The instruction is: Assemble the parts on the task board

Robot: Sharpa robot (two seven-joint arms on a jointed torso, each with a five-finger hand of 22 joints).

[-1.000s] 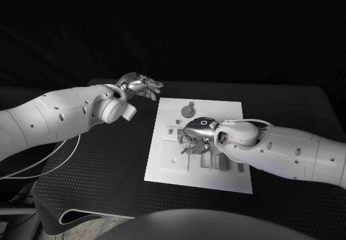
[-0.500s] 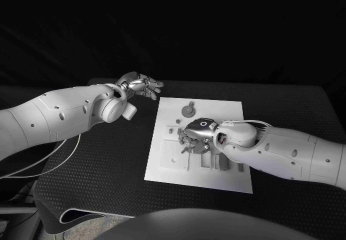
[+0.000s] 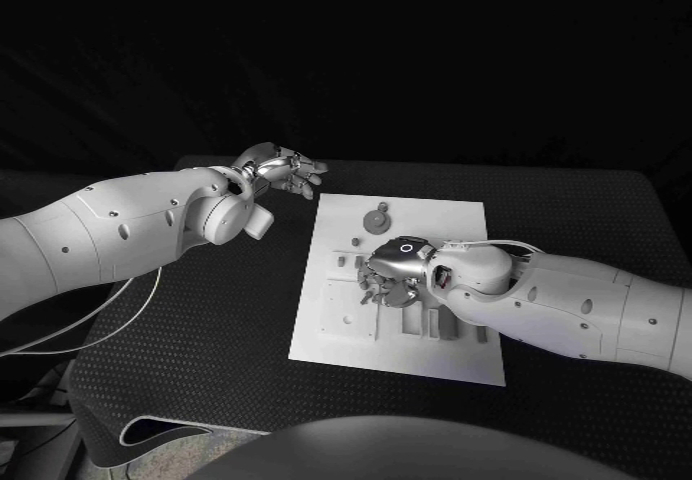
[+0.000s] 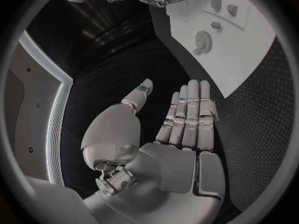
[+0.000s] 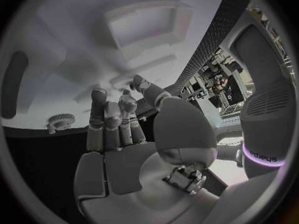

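The white task board (image 3: 459, 222) lies in the middle of the black table. A grey gear part (image 3: 376, 218) sits on its far half, and it appears again as the gear (image 4: 202, 39) and the gear (image 5: 60, 119). My right hand (image 3: 389, 272) hangs over the board's middle, fingers pointing down among small grey parts (image 3: 346, 264). In the right wrist view the right hand (image 5: 124, 129) has its fingers side by side and the thumb close to them; whether a part is pinched is hidden. My left hand (image 3: 283, 170) hovers off the board's far left corner, and the left hand (image 4: 184, 122) is flat and holds nothing.
The board has raised blocks and slots near its front (image 3: 433, 325) and a square recess (image 5: 146, 25). Black table mat (image 3: 202, 330) surrounds the board on all sides. A white cable (image 3: 58, 335) loops under my left arm.
The right hand has shifted very slightly over the board's middle. The left hand has stayed where it was.
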